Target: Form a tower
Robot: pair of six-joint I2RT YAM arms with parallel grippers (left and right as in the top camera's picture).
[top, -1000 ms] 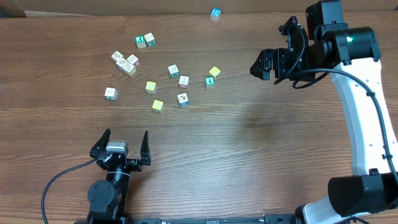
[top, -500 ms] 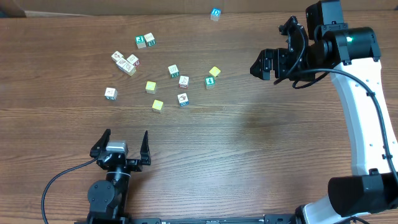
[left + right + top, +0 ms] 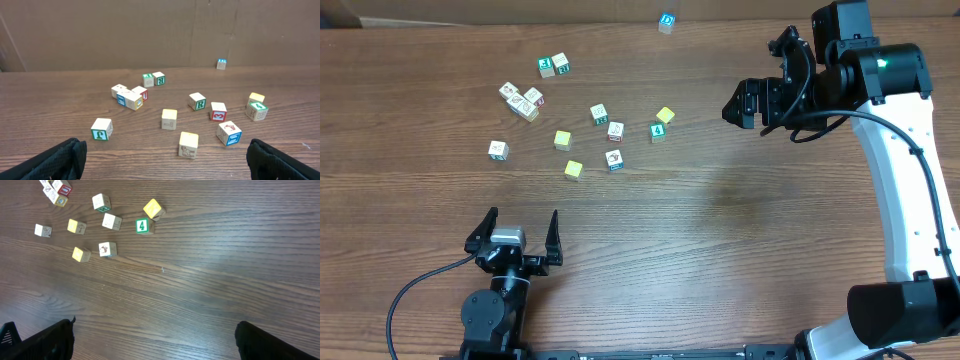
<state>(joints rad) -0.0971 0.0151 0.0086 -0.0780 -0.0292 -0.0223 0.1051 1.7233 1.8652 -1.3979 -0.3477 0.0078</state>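
We see left gripper (image 3: 523,214) low at near edge of table (image 3: 720,230), jaws spread wide, empty. Right gripper (image 3: 760,78) hangs over right side, likewise wide, holding nothing. Toy cubes (image 3: 599,114) lie scattered in single layer across far left, well apart from both grippers; tower not yet stacked. Tight cluster (image 3: 524,101) touching at left. Lone blue cube (image 3: 666,21) near far edge.
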